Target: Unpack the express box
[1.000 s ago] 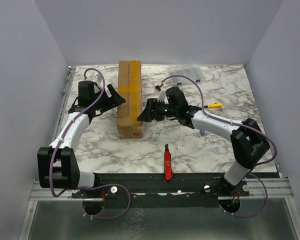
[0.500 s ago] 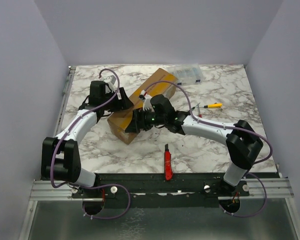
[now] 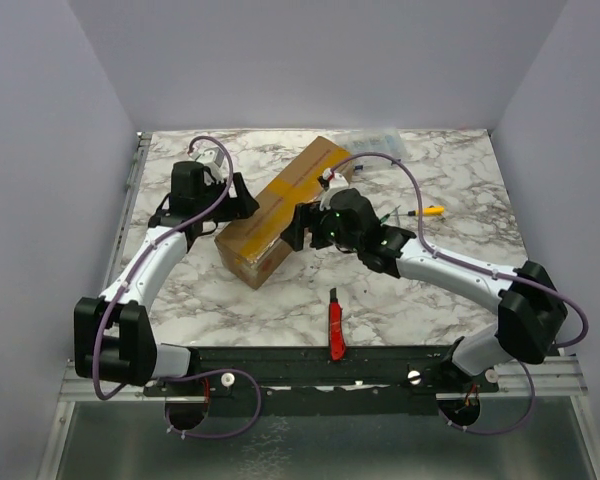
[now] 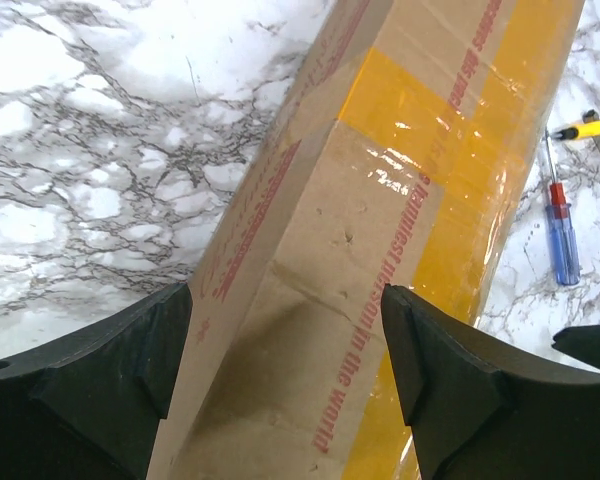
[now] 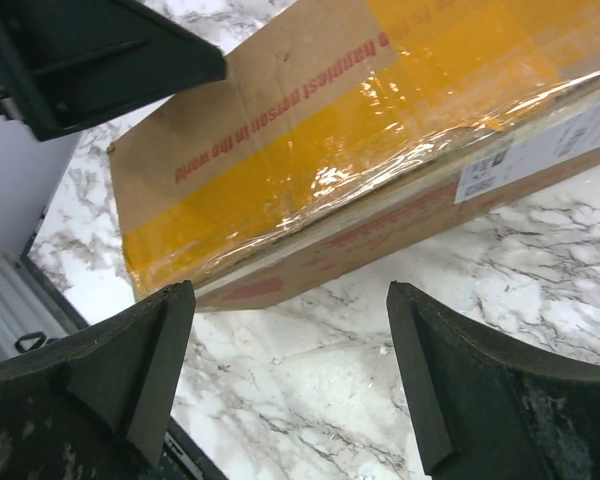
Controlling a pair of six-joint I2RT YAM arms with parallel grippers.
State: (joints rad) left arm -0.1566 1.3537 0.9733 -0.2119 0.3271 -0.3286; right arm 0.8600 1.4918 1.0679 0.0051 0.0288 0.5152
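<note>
Since the earlier frame the express box (image 3: 270, 215) has turned from lying straight along the tabletop (image 3: 430, 290) to lying slantwise. Its near end now points to the left arm and its far end reaches toward the clear plastic case (image 3: 375, 142). The right arm has drawn back a little to the right.

The left end effector (image 3: 245, 198) stands released at the box's left side. Its jaws are wide and the upper long edge of the box runs between them; I cannot tell if the pads touch. The right end effector (image 3: 298, 226) is also released, just beside the right long side, with nothing between its jaws.

The box looks stiff and probably not heavy, and I think it slides easily on the smooth marble. The yellow tape (image 4: 450, 130) is glossy and likely slippery, so the bare cardboard of the long sides is the better place to hold. One arm could steady it there while the seam is cut.

A red knife (image 3: 335, 325) lies near the front edge, apart from the box. A yellow screwdriver (image 3: 427, 211) and a blue screwdriver (image 4: 563, 235) lie to the right. Nothing rests on the seam.
</note>
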